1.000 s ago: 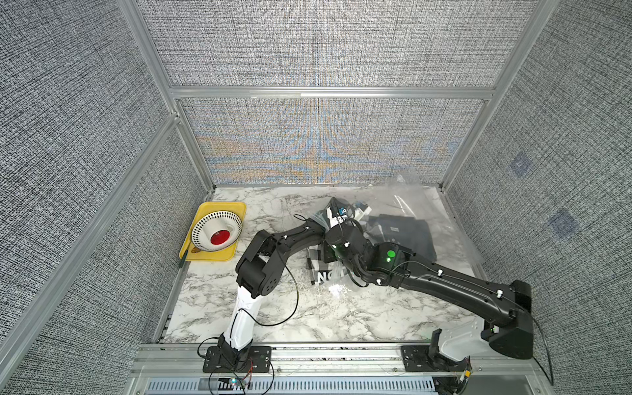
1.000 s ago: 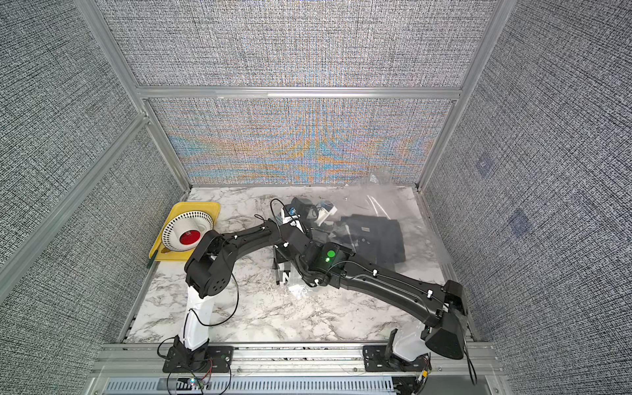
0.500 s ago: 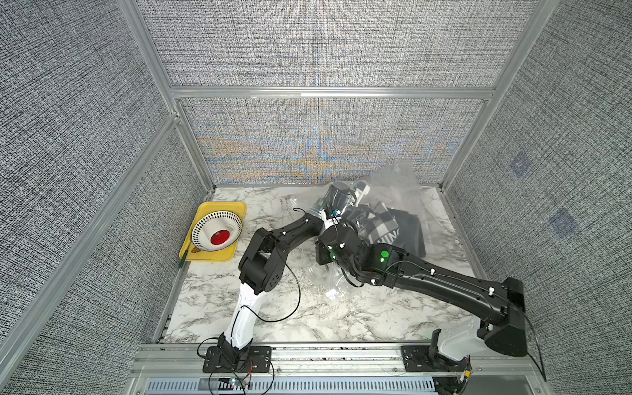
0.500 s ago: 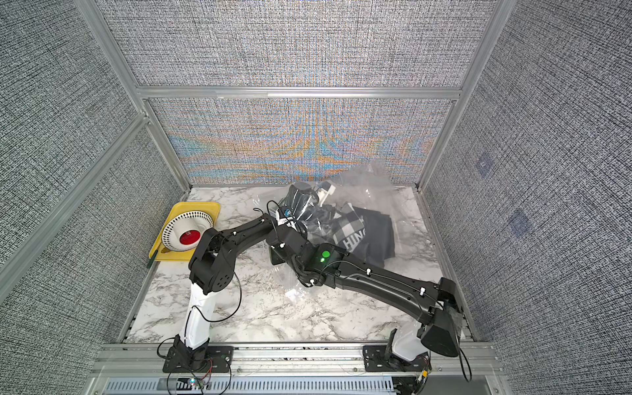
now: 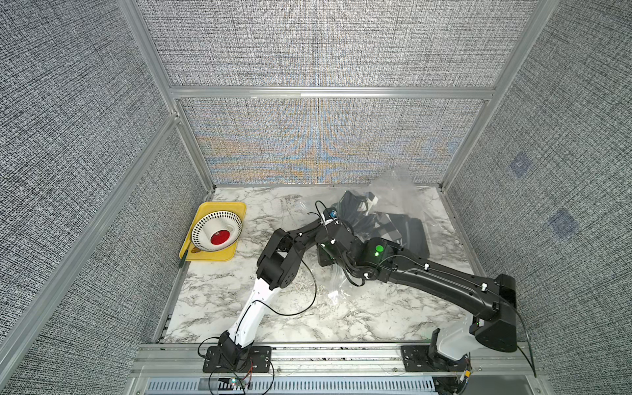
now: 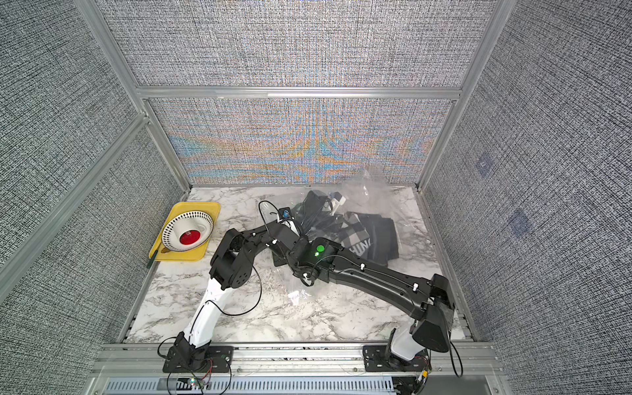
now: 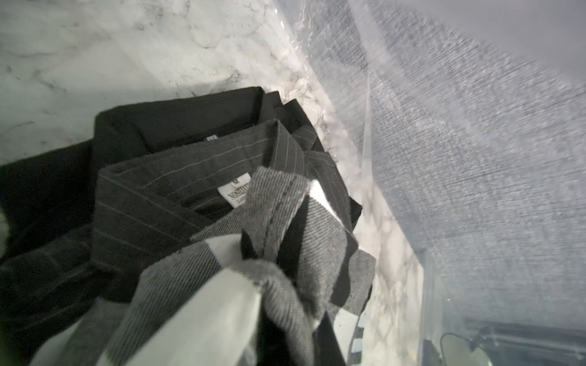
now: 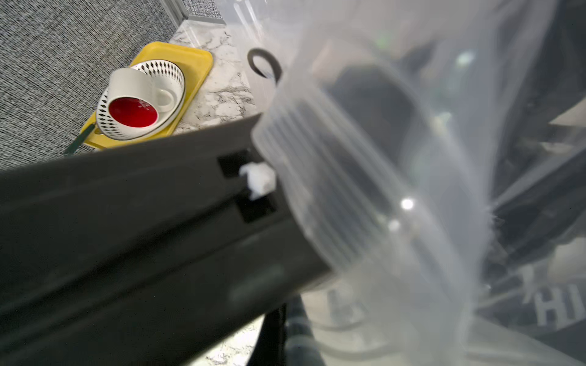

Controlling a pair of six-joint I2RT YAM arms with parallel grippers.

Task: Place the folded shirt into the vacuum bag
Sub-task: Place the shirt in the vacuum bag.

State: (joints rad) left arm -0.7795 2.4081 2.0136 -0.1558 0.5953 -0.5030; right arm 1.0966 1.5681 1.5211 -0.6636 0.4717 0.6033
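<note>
The vacuum bag (image 5: 398, 186) lies crumpled at the far right of the marble surface (image 5: 342, 318), its clear plastic puffed up near the back wall. Inside it is the folded shirt (image 6: 357, 236), checked grey and white, lying over a dark pinstriped shirt (image 7: 177, 190) and a black shirt (image 7: 177, 120). The left arm (image 5: 301, 236) reaches into the mouth of the bag. The left jaws are hidden in every view, but they are closed, and the wrist view shows the checked cloth gathered into a bunch right at them, so they grip that shirt. The right arm (image 5: 427, 273) crosses over the left. The right jaws, also out of sight, are closed tight on the bag's ribbed zip edge (image 8: 304, 177). Well apart, at the far left, a yellow tray (image 5: 222, 205) carries a patterned bowl (image 5: 205, 222) with a cup (image 5: 219, 236) in it.
</note>
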